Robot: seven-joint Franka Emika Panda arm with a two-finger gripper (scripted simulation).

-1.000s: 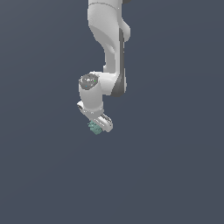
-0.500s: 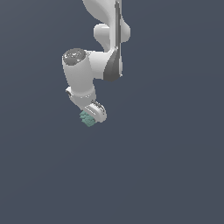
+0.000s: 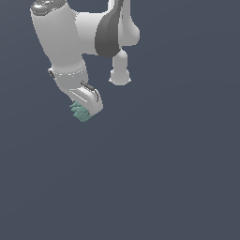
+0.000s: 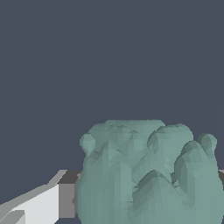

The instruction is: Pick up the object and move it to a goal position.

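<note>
1. At the exterior view's left the arm [image 3: 63,42] fills the upper corner, its wrist angled down and toward the exterior view's right; the rest of that view is plain dark ground with nothing else on it
2. Just below the wrist sits the gripper [image 3: 86,108], and the object [image 3: 80,112], a teal-green knobbly lump, pokes out at its lower tip, on the side toward the exterior view's left
3. The white finger housing hides most of the lump in the exterior view, so only a small bumpy edge shows there
4. In the wrist view the object [image 4: 146,175] looms large and close, with one pale finger [image 4: 39,203] beside it and a dark pad pressed against its flank; the other finger is barely visible behind the lump
5. The jaws look closed onto the lump, which sits between them and hangs clear of any surface I can see
6. The relation that matters: the lump lies straight out along the fingers' line, directly beyond the hand, and it looks squat with no clear long axis
7. No goal marker shows in either view, so which way the carry must go cannot be told; my guess is the job is mid-transport
</note>
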